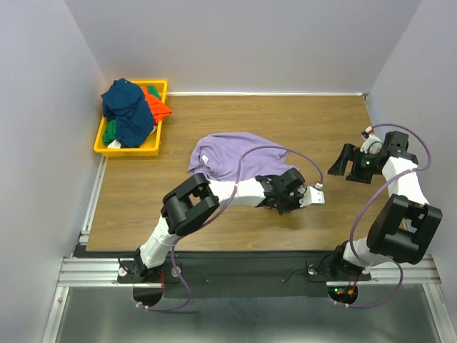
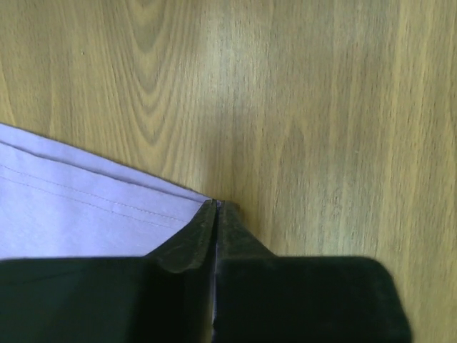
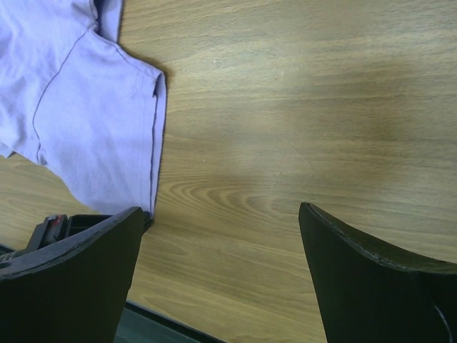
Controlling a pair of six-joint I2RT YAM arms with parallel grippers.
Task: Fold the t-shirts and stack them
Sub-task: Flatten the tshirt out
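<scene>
A lavender-purple t-shirt [image 1: 228, 153] lies crumpled at the table's middle. My left gripper [image 1: 277, 204] is low at its near right edge. In the left wrist view the gripper [image 2: 216, 206] is shut, with the corner of the shirt's stitched hem [image 2: 78, 207] pinched between the fingertips. My right gripper [image 1: 344, 170] is open and empty above bare table to the right of the shirt. The right wrist view shows that gripper [image 3: 221, 236] with its jaws wide apart and the shirt's sleeve [image 3: 93, 121] at upper left. Navy [image 1: 128, 108], orange-red [image 1: 158, 104] and green [image 1: 109, 133] shirts are piled in the bin.
A yellow plastic bin [image 1: 151, 149] stands at the table's far left corner. The wooden table [image 1: 307, 121] is walled on three sides. A metal rail runs along the near edge [image 1: 235, 268].
</scene>
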